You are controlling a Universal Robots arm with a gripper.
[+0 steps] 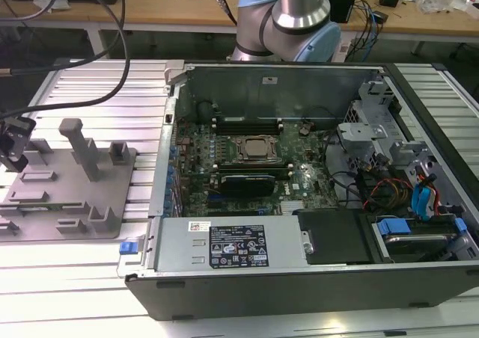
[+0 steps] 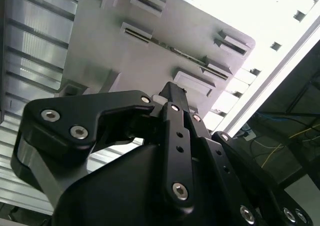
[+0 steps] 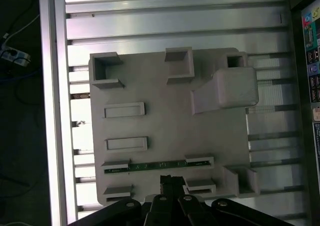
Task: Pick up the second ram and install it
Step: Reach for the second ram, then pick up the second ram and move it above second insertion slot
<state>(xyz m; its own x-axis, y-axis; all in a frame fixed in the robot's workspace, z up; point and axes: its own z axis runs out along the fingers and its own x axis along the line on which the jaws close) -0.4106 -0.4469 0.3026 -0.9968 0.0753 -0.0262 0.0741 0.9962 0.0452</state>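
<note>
Risk for you is the descent: in the exterior view the fingers [image 1: 13, 155] hang over the grey fixture plate [image 1: 54, 193], in the second wrist view they sit together on nothing, and in the first wrist view the second ram [image 3: 157, 166] lies just beyond their tips, where they'd strike it unopened.

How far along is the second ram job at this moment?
Done: nothing that shows; the second ram lies in its holders on the grey fixture plate. In hand: nothing; the gripper hangs over the plate near the stick, fingers shut. Left: picking it up and seating it in the open computer case.
</note>
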